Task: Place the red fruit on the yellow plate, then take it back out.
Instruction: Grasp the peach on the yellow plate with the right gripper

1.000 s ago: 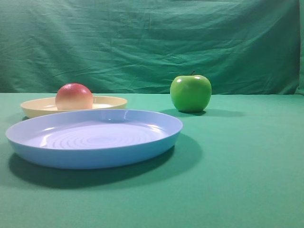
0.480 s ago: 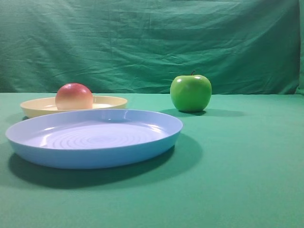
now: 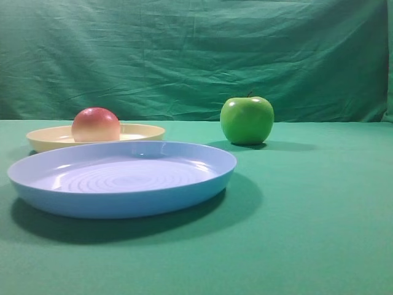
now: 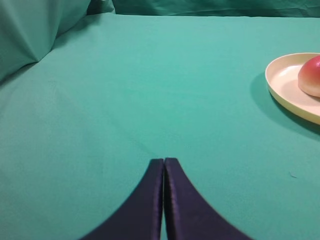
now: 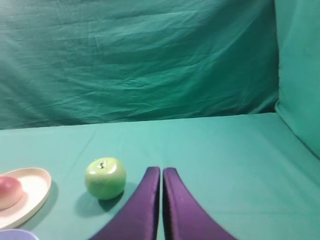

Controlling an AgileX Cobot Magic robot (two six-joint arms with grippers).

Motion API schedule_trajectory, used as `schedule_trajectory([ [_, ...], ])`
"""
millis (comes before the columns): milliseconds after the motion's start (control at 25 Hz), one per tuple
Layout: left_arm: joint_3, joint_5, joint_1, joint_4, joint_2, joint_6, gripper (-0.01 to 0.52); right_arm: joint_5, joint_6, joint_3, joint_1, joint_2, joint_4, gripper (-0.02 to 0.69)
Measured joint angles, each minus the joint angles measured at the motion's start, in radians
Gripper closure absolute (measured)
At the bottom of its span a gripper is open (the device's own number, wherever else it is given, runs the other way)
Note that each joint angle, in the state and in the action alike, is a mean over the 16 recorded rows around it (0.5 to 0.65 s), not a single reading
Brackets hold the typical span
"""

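The red fruit (image 3: 95, 125) sits on the yellow plate (image 3: 141, 131) at the back left of the green table. In the left wrist view the yellow plate (image 4: 282, 85) and the red fruit (image 4: 311, 76) lie at the right edge, far from my left gripper (image 4: 164, 161), which is shut and empty over bare cloth. In the right wrist view the red fruit (image 5: 9, 192) rests on the yellow plate (image 5: 35, 185) at the lower left. My right gripper (image 5: 161, 170) is shut and empty, just right of the green apple. Neither gripper shows in the exterior high view.
A large light-blue plate (image 3: 123, 178) stands in front of the yellow one. A green apple (image 3: 247, 120) stands at the back centre, also the green apple (image 5: 105, 178) in the right wrist view. Green cloth hangs behind (image 3: 196, 55) and at both sides.
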Motion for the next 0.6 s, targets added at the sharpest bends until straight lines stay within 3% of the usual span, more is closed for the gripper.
schedule_trajectory([
  [600, 0.000, 0.000, 0.000, 0.000, 0.000, 0.000, 0.514, 0.226, -0.072, -0.377, 0.360, 0.510, 0.040, 0.665],
])
